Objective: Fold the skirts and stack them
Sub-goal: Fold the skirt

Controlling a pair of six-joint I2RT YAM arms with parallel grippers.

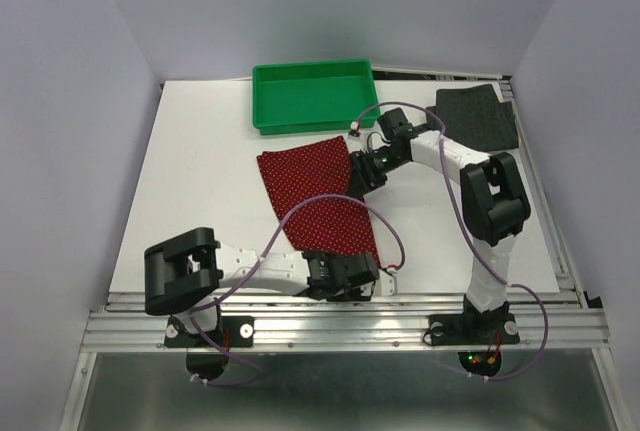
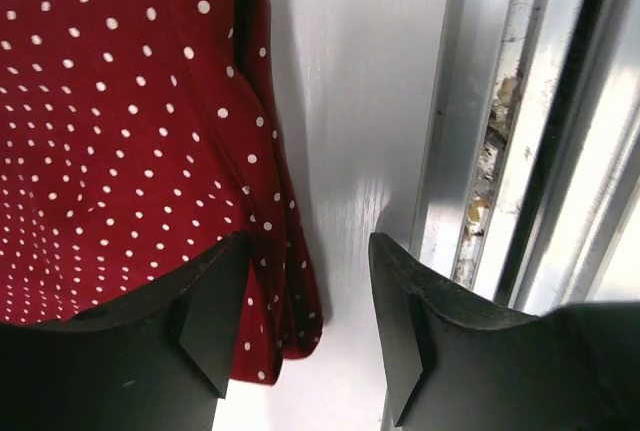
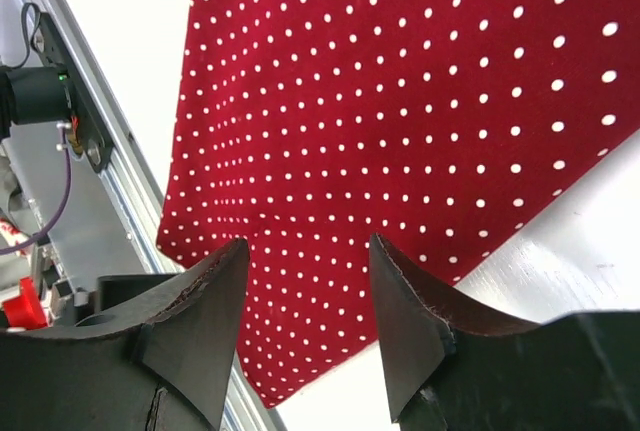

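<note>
The dark red dotted skirt lies spread flat on the white table, from below the tray down to the near edge. My left gripper is open at the skirt's near left corner; in the left wrist view that corner lies between the fingers, nearer the left one. My right gripper is open over the skirt's far right edge; in the right wrist view the dotted cloth lies below the jaws. The charcoal-grey skirt lies folded at the far right. The orange-and-white skirt is out of view.
A green plastic tray stands at the back middle, just beyond the red skirt. The metal rail runs along the near table edge, close to my left gripper, and shows in the left wrist view.
</note>
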